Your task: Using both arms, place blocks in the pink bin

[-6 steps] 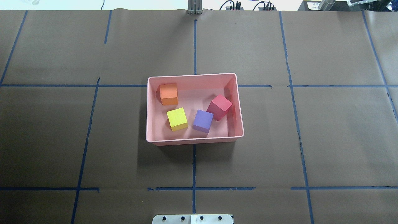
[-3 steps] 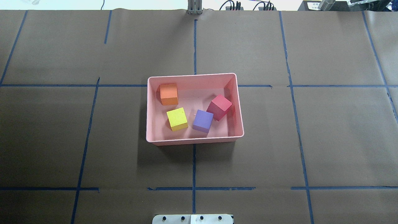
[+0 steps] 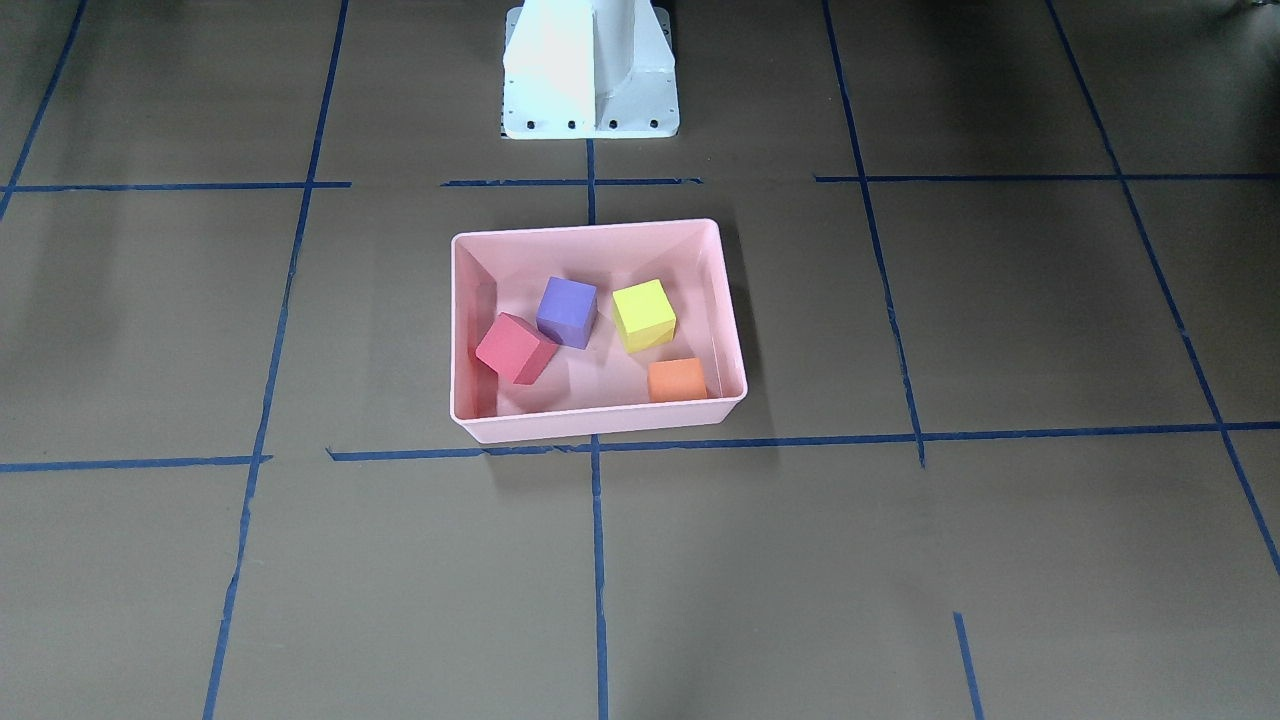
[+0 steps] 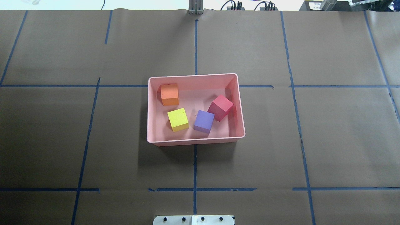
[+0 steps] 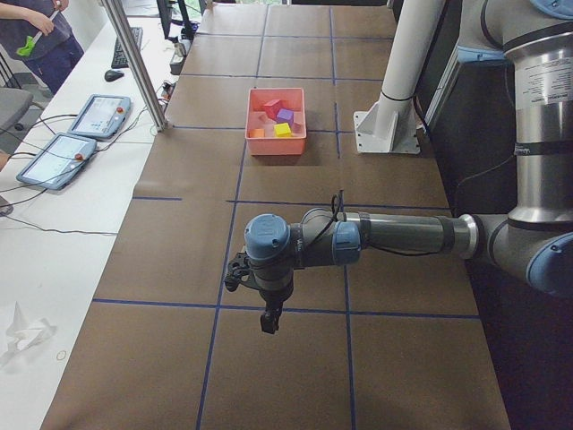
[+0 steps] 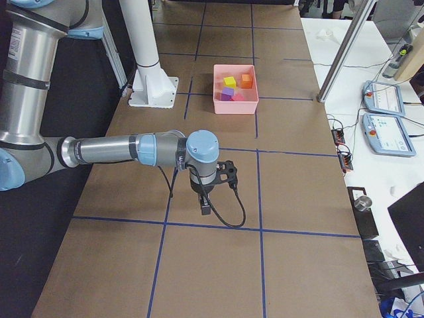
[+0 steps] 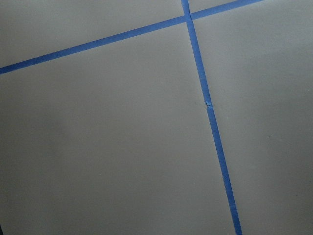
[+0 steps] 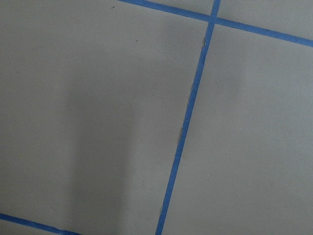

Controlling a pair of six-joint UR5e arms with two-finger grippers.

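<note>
- Pink plastic bin [image 4: 195,141], one only, sits at the middle of the brown paper-covered table [image 4: 281,156], straddling a crossing of the blue tape lines [image 4: 195,165].
- Four blocks lie inside the bin, one of each colour, and none is on the table outside it.
- One orange block [image 4: 170,94] rests in the bin's far left corner, close to both walls.
- One yellow block [image 4: 178,119] lies nearer the robot, left of the bin's centre and apart from the orange one.
- One purple block [image 4: 203,121] lies just to the right of the yellow one, with a small gap between them.
- One red-pink block [image 4: 220,107] sits by the right wall, turned at an angle, its corner just beside the purple block.
- Two arms are drawn back, well apart from the bin. The left arm [image 5: 394,235] stretches level over the table's left end, and the right arm [image 6: 106,149] does the same over the right end.
- Each arm carries one pincer pointing straight down above bare table. For both the left pincer [image 5: 268,322] and the right pincer [image 6: 206,209], I cannot tell whether the jaws are parted or closed.
- One white pedestal [image 3: 590,65] stands at the robot's edge of the table.
</note>
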